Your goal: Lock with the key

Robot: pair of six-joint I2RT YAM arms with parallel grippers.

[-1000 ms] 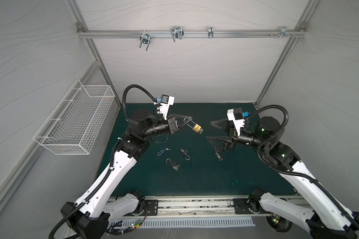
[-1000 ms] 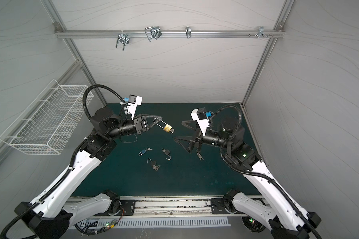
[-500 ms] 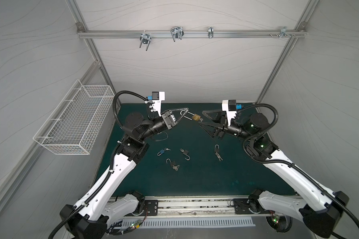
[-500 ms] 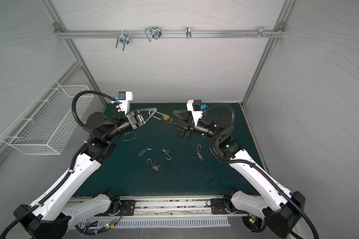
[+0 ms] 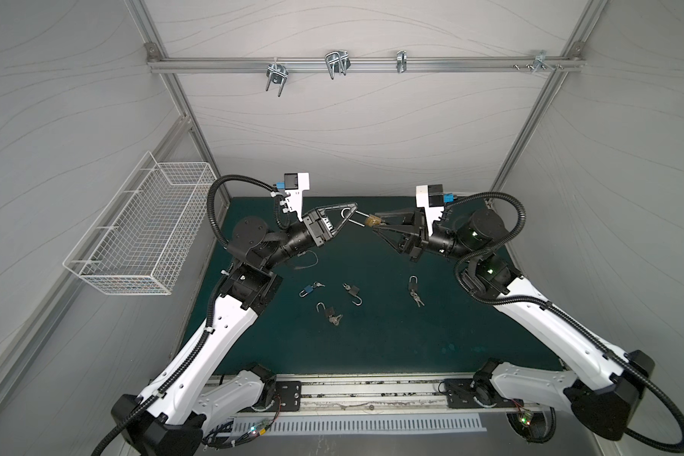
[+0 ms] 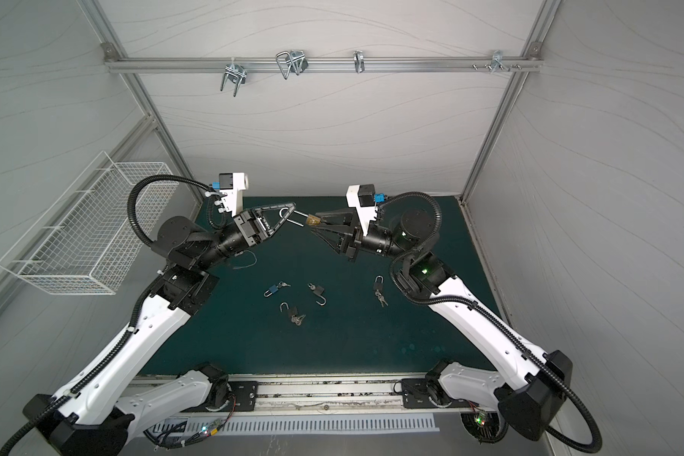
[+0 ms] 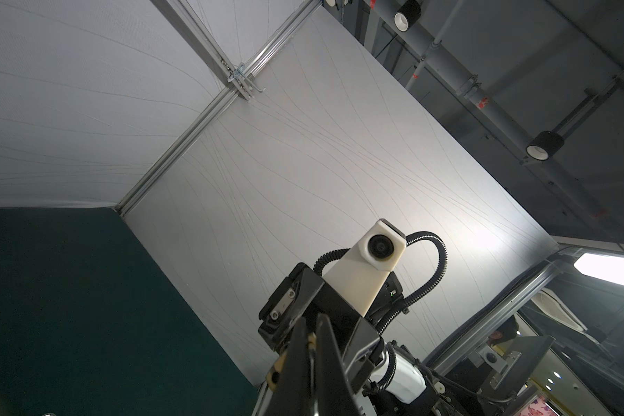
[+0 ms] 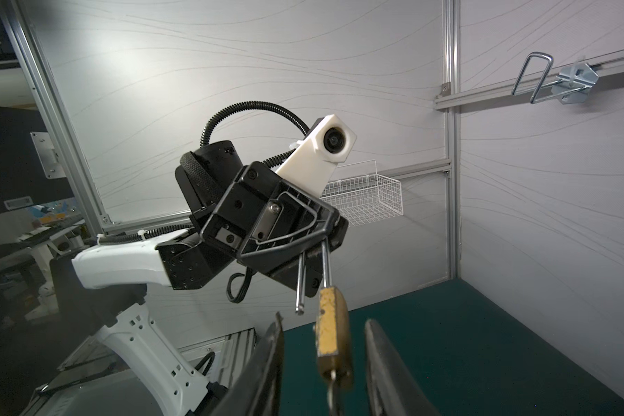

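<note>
Your brass padlock (image 8: 333, 324) hangs in the air above the green mat (image 5: 372, 335). Its open shackle (image 8: 325, 263) is pinched in your left gripper (image 5: 352, 207). A key (image 8: 331, 390) sits in its keyhole. Your right gripper (image 8: 323, 318) has its 2 jaws spread, flanking the body with a gap on each side.

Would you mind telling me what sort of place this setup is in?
Probably a robot test cell: white panels on an aluminium frame, two robot arms over a green mat, and padlocks with keys laid out.
</note>
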